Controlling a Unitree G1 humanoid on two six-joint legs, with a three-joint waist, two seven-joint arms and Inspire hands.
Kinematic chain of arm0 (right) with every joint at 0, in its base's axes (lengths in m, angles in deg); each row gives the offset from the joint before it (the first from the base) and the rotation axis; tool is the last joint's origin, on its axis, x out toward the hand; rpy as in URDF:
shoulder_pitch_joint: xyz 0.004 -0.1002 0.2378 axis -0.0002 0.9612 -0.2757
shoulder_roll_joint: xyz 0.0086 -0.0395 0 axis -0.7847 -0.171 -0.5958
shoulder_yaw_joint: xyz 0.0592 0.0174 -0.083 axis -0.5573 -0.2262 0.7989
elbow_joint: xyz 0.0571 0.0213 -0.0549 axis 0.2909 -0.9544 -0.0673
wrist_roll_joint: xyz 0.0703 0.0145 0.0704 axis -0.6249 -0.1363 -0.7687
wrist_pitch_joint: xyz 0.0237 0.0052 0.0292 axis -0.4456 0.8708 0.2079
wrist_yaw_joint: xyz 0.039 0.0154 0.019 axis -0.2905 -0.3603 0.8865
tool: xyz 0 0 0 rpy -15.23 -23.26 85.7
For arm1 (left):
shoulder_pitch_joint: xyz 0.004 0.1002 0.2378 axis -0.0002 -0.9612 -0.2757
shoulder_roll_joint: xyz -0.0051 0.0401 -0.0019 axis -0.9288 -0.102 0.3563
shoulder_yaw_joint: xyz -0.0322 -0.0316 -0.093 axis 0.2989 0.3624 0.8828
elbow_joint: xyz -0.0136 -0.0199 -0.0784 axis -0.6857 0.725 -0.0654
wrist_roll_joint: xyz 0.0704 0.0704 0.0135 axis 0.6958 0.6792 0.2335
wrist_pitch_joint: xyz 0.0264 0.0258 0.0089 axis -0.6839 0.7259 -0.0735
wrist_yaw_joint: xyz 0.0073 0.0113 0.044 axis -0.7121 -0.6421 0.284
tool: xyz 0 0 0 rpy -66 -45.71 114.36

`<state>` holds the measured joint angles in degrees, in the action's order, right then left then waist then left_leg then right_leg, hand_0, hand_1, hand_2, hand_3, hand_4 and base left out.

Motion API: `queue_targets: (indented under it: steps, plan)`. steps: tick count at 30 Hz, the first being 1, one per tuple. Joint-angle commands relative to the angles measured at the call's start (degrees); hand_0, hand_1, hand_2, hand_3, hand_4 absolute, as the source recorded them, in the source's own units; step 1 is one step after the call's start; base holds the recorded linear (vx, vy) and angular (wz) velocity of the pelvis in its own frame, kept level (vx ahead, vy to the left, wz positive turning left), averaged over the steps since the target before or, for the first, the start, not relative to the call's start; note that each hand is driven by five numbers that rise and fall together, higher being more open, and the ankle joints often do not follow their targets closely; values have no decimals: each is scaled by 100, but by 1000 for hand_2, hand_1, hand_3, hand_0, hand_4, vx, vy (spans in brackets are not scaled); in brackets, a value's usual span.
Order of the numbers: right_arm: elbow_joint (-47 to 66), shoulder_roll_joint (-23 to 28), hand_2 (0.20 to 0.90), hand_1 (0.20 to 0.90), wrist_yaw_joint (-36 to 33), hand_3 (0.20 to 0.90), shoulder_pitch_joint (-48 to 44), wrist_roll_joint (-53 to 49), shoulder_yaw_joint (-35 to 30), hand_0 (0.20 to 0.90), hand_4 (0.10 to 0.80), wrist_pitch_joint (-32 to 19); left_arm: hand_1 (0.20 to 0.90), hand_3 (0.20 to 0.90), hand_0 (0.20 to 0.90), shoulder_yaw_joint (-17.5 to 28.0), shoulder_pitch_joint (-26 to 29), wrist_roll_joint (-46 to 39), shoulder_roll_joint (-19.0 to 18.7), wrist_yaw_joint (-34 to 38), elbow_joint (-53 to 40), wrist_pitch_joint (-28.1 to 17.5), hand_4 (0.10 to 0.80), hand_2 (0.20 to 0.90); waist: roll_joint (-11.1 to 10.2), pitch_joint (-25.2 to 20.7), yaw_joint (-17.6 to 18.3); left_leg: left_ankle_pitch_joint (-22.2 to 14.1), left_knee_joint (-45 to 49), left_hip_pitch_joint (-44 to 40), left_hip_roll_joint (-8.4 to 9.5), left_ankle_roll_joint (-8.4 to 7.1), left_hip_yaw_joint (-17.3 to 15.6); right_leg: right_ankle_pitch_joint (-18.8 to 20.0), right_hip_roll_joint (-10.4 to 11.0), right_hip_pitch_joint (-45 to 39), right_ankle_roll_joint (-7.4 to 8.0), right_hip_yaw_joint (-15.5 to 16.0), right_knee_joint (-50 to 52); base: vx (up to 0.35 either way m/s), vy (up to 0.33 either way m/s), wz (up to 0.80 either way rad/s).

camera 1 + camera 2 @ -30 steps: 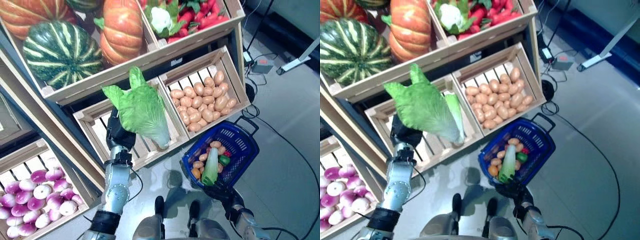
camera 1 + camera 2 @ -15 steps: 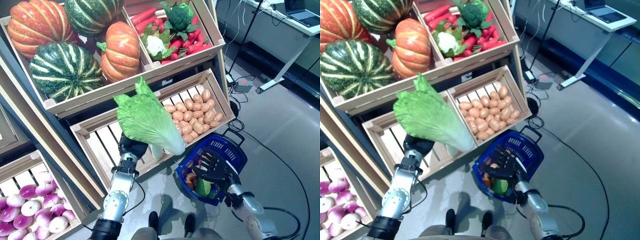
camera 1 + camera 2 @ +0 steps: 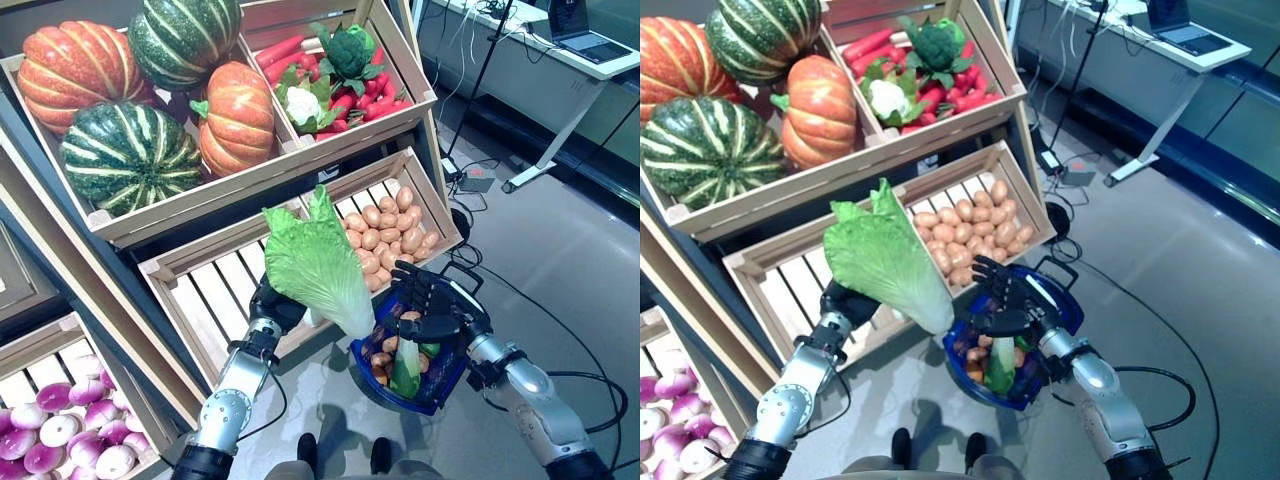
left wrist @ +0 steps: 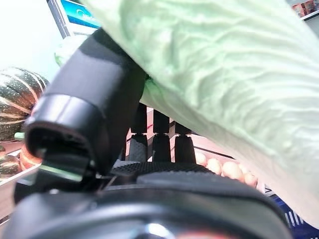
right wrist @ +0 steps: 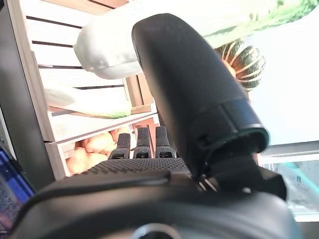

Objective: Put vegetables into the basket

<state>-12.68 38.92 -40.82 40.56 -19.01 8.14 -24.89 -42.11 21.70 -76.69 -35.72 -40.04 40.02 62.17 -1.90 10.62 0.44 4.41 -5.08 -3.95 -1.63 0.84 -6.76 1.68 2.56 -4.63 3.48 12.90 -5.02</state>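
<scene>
My left hand [image 3: 272, 305] is shut on a large leafy green cabbage [image 3: 310, 262] and holds it in the air, white stem end down, just left of the blue basket [image 3: 437, 388] on the floor. In the left wrist view the thumb [image 4: 94, 99] curls round the leaves [image 4: 224, 74]. My right hand [image 3: 432, 308] is open, fingers straight, above the basket's far part and close to the cabbage's stem [image 5: 109, 45]. In the basket lie a pale green leafy vegetable [image 3: 405, 372], small brown and orange round ones [image 3: 380, 357] and a green one [image 3: 430, 350].
The wooden stand rises at the left and behind. Its slatted crate [image 3: 205, 300] is behind the cabbage and the potato crate [image 3: 395, 225] is just beyond the basket. Cables [image 3: 560, 320] lie on the grey floor at the right, and a white desk leg [image 3: 560, 130] stands farther back.
The camera has shifted. My left hand has carried the cabbage right toward the basket. My right hand has risen over the basket, nearer the cabbage.
</scene>
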Motion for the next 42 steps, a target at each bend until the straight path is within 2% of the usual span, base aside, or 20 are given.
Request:
queue_targets:
  steps: [1,4,12,17,22,30,31,32,42]
  plan:
    - [504,83,900,900,473,900,-475,-296,15,900,800,-168,300,300,300,-178,429,-40,-7,-626,-88,-229,400,300,-139,-640,-138,-568,8,-63,159,-66,32,289,456,11,399,74,2,0,0,0]
    - [568,44,900,900,788,900,-527,-434,291,900,800,102,300,300,300,-270,408,-102,-13,-690,-71,-270,400,300,-143,-660,-169,-563,8,-45,148,-81,39,268,455,21,392,80,2,0,0,0]
    - [594,94,900,900,999,900,-741,-747,781,900,800,640,300,300,300,-486,414,-184,-53,-738,-66,-377,400,300,-168,-714,-209,-556,8,-42,125,-104,60,229,449,5,374,108,2,0,0,0]
    - [582,182,900,900,1522,900,-853,-835,1019,900,800,1054,300,300,300,-551,434,-252,-114,-853,0,-393,400,300,-177,-748,-229,-549,8,-43,116,-119,86,207,447,-8,363,125,2,0,0,0]
    - [525,288,900,900,1544,900,-929,-905,1138,900,800,1071,300,300,300,-582,422,-279,-140,-912,26,-383,400,300,-193,-791,-247,-547,8,-60,108,-129,105,195,445,-28,355,126,2,0,0,0]
    - [361,285,900,900,1188,900,-965,-924,1149,900,800,1027,300,300,300,-570,434,-321,-130,-893,33,-418,400,300,-173,-817,-237,-537,8,-73,100,-134,148,189,439,-37,349,85,2,0,0,0]
    - [363,257,858,858,1154,858,-947,-971,1136,858,772,985,300,300,300,-579,418,-328,-129,-892,36,-417,400,300,-167,-822,-232,-530,8,-70,95,-137,147,196,438,-29,353,79,2,0,0,0]
    - [379,219,300,300,1057,300,-904,-1026,1094,300,400,946,300,300,300,-568,396,-316,-118,-903,37,-406,400,300,-159,-816,-222,-531,8,-72,89,-143,140,195,439,-27,356,74,2,0,0,0]
    - [347,-10,300,300,739,300,-825,-1235,1023,300,400,806,300,300,300,-589,349,-170,-105,-891,6,-351,400,300,-125,-804,-209,-528,8,-61,71,-146,140,187,446,-22,358,67,2,0,0,0]
